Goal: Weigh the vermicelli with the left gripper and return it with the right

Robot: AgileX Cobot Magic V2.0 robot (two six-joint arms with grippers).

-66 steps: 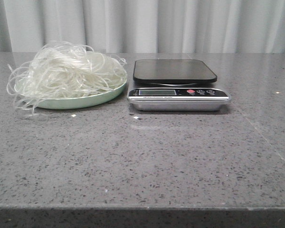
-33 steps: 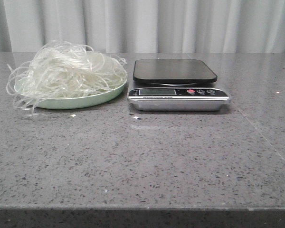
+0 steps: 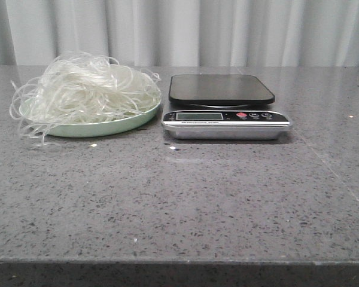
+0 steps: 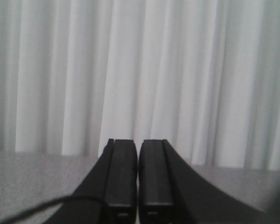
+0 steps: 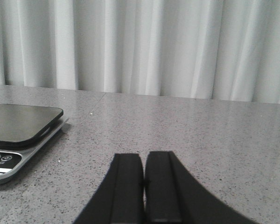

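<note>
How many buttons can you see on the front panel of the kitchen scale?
3. All sit in a row right of the display on the scale: a red button, then two dark buttons further right. Others may be too small to make out.

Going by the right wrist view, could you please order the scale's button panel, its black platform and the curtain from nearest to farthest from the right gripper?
From the right gripper:
1. Button panel, on the scale's near edge.
2. Black platform, just behind the panel.
3. Curtain, beyond the table's far edge.
</note>
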